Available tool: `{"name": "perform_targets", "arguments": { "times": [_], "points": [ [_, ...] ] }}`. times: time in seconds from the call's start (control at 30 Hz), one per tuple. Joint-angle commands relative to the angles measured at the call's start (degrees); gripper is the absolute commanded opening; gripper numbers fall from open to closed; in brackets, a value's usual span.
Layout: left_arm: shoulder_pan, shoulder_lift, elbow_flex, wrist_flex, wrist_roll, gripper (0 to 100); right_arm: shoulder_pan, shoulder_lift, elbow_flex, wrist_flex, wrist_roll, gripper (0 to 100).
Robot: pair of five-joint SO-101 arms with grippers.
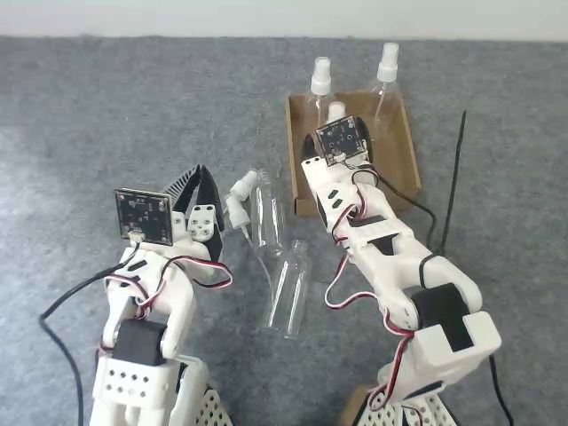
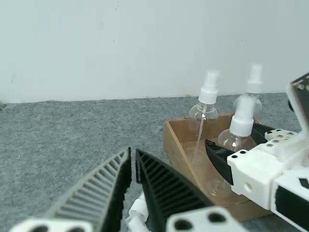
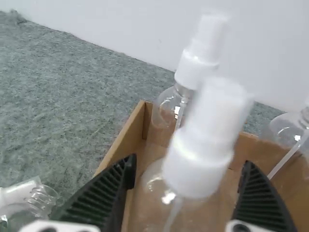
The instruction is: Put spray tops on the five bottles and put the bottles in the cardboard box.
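The right jaws are spread wide and released, one on each side of a capped bottle [image 3: 203,145] standing in the cardboard box [image 1: 290,160]. A far-left capped bottle [image 1: 320,84] and a far-right capped bottle [image 1: 387,71] stand at the box's far end. The left jaws are clenched on nothing, just left of two loose spray tops [image 1: 240,187]. A far bare bottle [image 1: 266,213] and a near bare bottle [image 1: 291,288] lie on the worktop [image 1: 106,106] between the arms.

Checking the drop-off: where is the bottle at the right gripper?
High view: the bottle stands in the cardboard box, right of centre, in front of two capped bottles, between the right gripper's open fingers.
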Motion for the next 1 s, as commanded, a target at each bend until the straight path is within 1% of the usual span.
{"name": "perform_targets", "arguments": {
  "times": [0.0, 0.23, 0.4, 0.6, 0.73, 0.83, 0.97],
  "points": [
    [-0.35, -0.62, -0.66, -1.49, -0.62, 1, -0.31, -6.81, 0.44, -0.66, 0.88, 28.9],
    [-0.18, -0.62, -0.66, -1.49, -0.62, 1, -0.31, -10.07, 2.20, -0.57, 0.88, 28.9],
    [-0.26, -0.62, -0.66, -1.49, -0.62, 1, -2.07, -14.20, 1.76, 4.26, 0.79, 28.8],
    [-0.18, -0.62, -0.57, -1.49, -0.62, 1, -7.43, -27.82, 1.76, 16.84, 1.23, 28.8],
    [-0.35, -0.62, -0.57, -1.49, -0.62, 1, -8.57, -39.43, 1.76, 25.98, 1.14, 28.8],
    [-0.35, -0.62, -0.57, -1.49, -0.62, 1, -8.13, -47.96, 1.76, 35.03, 0.97, 28.8],
    [-0.35, -0.62, -0.57, -1.49, -0.62, 1, -8.57, -59.30, 1.76, 49.98, 0.88, 28.8]
  ]
}}
